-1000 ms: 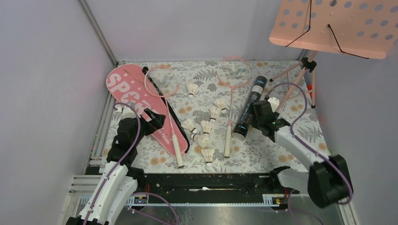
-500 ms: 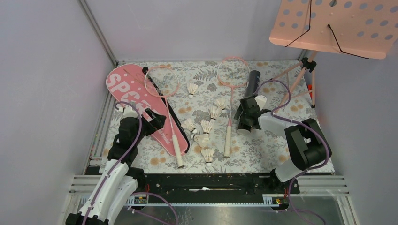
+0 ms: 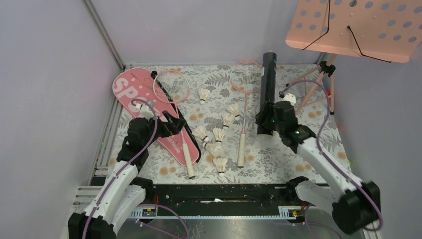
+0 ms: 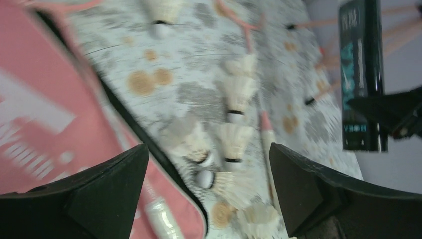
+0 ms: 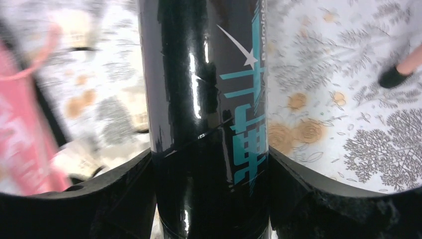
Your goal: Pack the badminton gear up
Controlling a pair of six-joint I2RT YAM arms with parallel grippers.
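Note:
My right gripper (image 3: 267, 124) is shut on the long black tube (image 3: 269, 82) near its lower end and holds it roughly level above the mat; the tube fills the right wrist view (image 5: 209, 99). My left gripper (image 3: 172, 123) is open and empty, over the edge of the pink "SPORT" cover (image 3: 130, 90). In the left wrist view my gripper (image 4: 209, 184) faces several white shuttlecocks (image 4: 234, 139). One pink racket (image 3: 171, 85) lies on the cover, and the other racket (image 3: 246, 75) lies on the mat left of the tube. Several shuttlecocks (image 3: 219, 134) lie scattered between the two rackets.
The pink perforated music stand (image 3: 356, 25) overhangs the far right corner, and its tripod legs (image 3: 318, 79) stand just right of the tube. Grey walls close in the floral mat (image 3: 278, 159) on the left, back and right. A black rail (image 3: 219, 194) runs along the near edge.
My right gripper has lifted the black tube off the mat. My left gripper has shifted right along the cover, toward the shuttlecocks.

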